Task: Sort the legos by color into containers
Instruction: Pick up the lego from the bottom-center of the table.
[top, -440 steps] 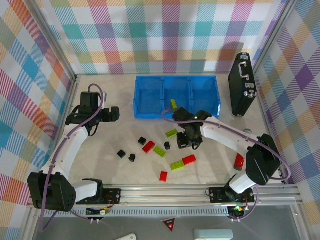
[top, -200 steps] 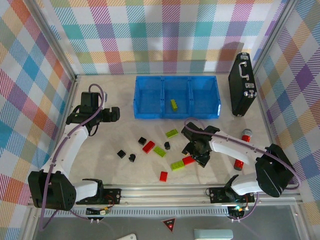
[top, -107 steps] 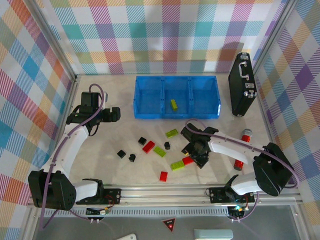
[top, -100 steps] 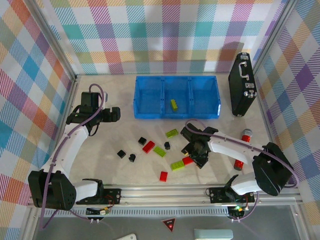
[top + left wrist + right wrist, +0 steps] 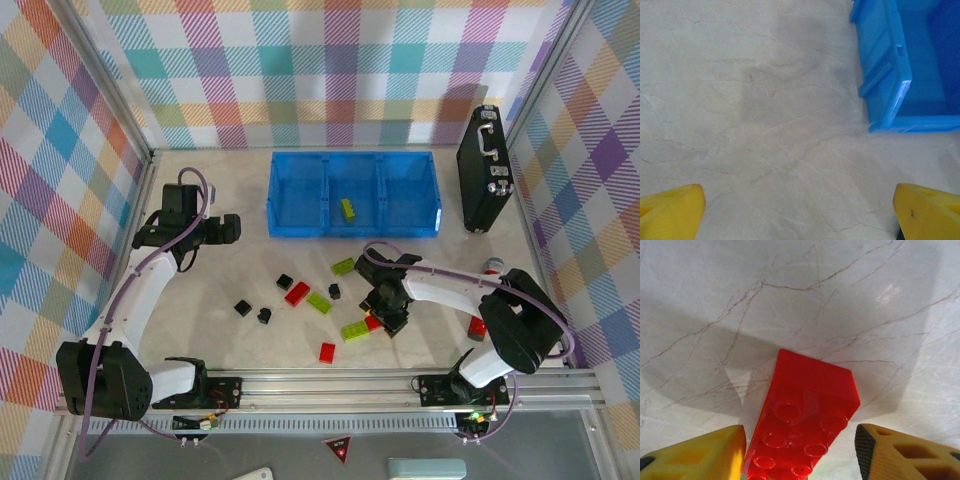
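At lower centre of the right wrist view, the red brick [image 5: 807, 412] lies skewed on the surface between the half-open right fingers [image 5: 695, 452], not yet clamped; closing off-square could twist it loose, while the left fingers [image 5: 670, 210] gape empty near the blue tray [image 5: 890, 75]

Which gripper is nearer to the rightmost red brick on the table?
Right. The right gripper straddles the red brick, one finger on each side of it. The left gripper hangs open far to the left, near the left end of the blue tray.
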